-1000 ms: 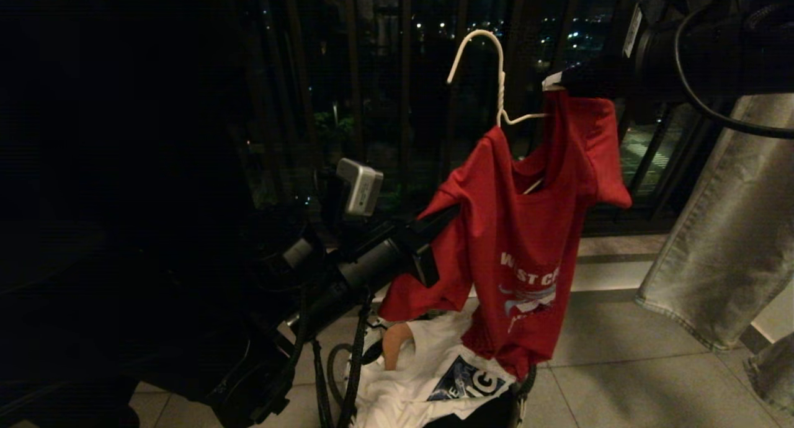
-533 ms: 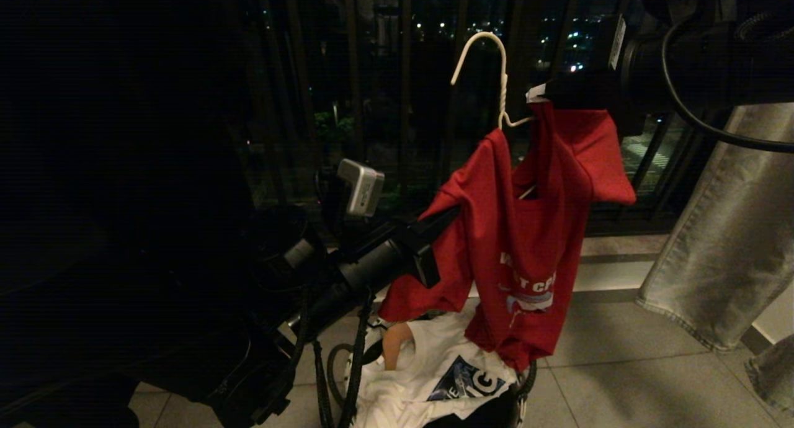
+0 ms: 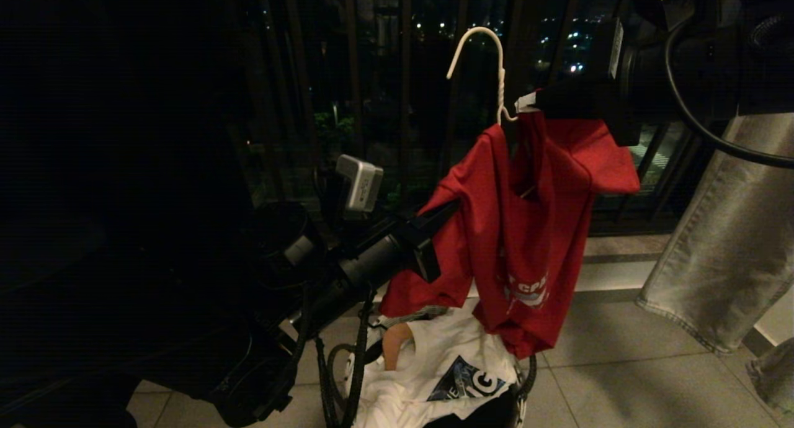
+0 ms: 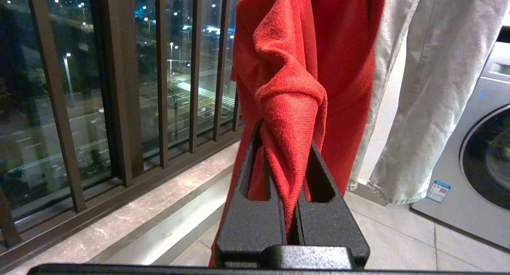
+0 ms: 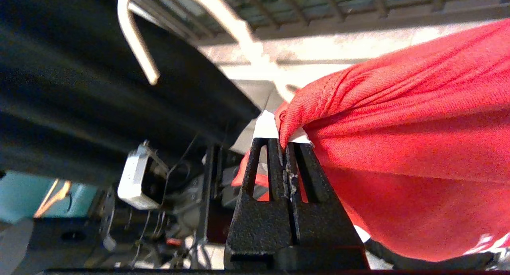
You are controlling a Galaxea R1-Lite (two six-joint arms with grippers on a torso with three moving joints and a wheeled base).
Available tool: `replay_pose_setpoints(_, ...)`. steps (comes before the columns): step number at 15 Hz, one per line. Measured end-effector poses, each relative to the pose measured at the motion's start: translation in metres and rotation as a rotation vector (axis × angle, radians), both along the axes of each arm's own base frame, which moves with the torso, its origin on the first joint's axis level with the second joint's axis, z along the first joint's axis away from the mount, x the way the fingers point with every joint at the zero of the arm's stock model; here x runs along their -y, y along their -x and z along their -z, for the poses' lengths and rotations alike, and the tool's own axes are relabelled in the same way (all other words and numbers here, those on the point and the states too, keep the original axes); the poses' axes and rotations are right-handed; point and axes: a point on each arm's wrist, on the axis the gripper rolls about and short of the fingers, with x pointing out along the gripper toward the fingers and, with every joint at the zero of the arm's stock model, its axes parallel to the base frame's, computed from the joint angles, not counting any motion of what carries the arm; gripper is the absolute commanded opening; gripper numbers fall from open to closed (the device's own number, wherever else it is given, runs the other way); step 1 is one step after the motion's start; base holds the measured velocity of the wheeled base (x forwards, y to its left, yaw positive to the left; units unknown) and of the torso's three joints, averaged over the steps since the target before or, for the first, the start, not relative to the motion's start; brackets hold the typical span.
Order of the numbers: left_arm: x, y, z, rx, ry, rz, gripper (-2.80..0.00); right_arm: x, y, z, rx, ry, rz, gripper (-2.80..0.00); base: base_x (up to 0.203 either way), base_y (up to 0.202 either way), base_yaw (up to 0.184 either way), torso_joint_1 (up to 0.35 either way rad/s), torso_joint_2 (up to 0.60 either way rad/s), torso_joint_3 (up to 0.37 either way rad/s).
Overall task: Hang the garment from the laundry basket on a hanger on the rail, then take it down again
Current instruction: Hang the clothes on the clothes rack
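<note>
Above the laundry basket (image 3: 524, 378), which stands on the tiled floor, the garment (image 3: 527, 229) hangs half-threaded on the hanger (image 3: 490, 62). Right gripper (image 3: 527, 102) is high at the collar beside the hanger's twisted neck, jaws pressed together pinching red cloth and a white tag. Left gripper (image 3: 450, 214) is lower, jaws clamped on a fold near the sleeve. One shoulder sits over the wire; the other side looks bunched under the right gripper. White cloth (image 3: 434, 366) lies in the basket below. Step in hand, as judged: dressing the hanger, rail not yet reached. Next move likely calls for drawing the collar across so the second shoulder seats, without tipping the hanger free.
</note>
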Motion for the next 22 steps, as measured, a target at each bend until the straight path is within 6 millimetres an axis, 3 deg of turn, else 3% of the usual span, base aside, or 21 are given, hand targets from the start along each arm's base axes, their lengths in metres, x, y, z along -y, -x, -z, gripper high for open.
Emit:
replay_pose_setpoints(14,0.001,0.000,0.001,-0.002,0.000,0.002,-2.80,-0.020,0.016,0.009,-0.024,0.021,-0.083,-2.80,0.000,0.000,0.000,0.000,0.00,0.000)
replay_pose_setpoints(15,0.001,0.000,0.001,-0.002,0.000,0.002,-2.80,-0.020,0.016,0.009,-0.022,0.023,-0.084,0.00,0.000,0.000,0.000,0.000,0.00,0.000)
replay_pose_setpoints(22,0.000,0.002,-0.002,0.001,0.005,0.003,-2.80,-0.020,0.014,0.010,-0.022,0.028,-0.086,0.00,0.000,0.000,0.000,0.000,0.00,0.000)
